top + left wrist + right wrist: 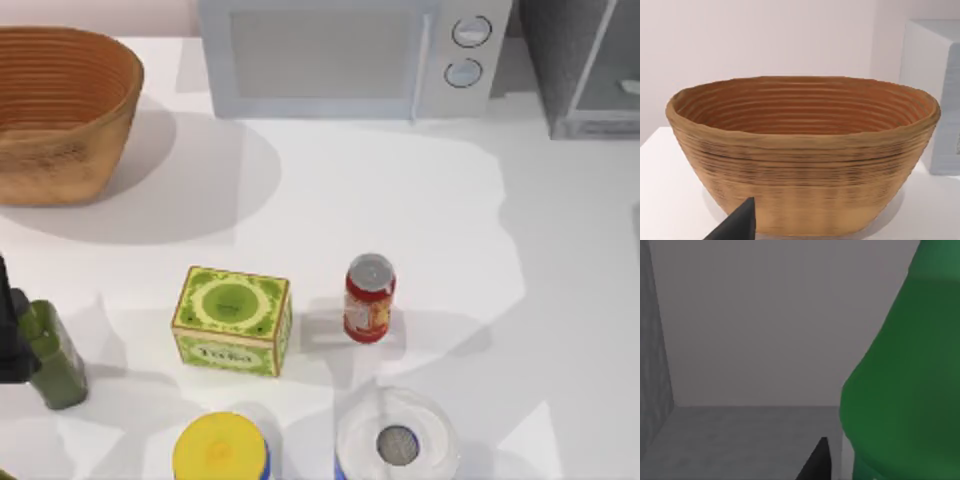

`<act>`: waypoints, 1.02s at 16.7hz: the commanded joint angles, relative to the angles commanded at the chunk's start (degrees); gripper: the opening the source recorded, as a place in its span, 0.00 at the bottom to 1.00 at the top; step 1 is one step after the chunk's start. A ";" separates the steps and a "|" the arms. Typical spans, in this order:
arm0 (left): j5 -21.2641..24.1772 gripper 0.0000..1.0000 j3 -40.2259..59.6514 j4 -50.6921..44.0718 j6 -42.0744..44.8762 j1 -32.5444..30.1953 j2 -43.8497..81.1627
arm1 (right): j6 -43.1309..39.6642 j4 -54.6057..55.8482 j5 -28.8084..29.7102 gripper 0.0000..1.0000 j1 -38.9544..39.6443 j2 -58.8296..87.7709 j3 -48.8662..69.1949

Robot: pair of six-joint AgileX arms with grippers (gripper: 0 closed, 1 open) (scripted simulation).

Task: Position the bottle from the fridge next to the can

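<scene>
The red can (369, 298) with a silver top stands upright near the middle of the table. The grey fridge (580, 70) is at the back right corner. In the right wrist view I look into its grey interior (740, 440), where the green bottle (905, 390) looms very close. A dark part of my right gripper (816, 462) sits just beside the bottle, with a thin gap showing between them. My left gripper (10, 330) is parked at the table's left edge, next to a dark olive bottle (52, 355).
A woven basket (60, 110) stands at the back left and a white microwave (350, 55) at the back middle. A green box (232, 320) lies left of the can. A yellow-lidded jar (220, 450) and a white-lidded container (397, 440) stand at the front edge.
</scene>
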 joint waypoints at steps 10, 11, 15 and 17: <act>0.00 1.00 0.00 0.00 0.00 0.00 0.00 | 0.19 -3.59 -0.06 0.00 -0.17 -2.93 0.72; 0.00 1.00 0.00 0.00 0.00 0.00 0.00 | 0.22 -5.15 -0.07 0.00 -0.17 -4.09 1.00; 0.00 1.00 0.00 0.00 0.00 0.00 0.00 | 0.15 -8.75 -0.11 0.00 -0.18 -6.97 1.81; 0.00 1.00 0.00 0.00 0.00 0.00 0.00 | 0.15 -8.75 -0.11 0.00 -0.18 -6.97 1.81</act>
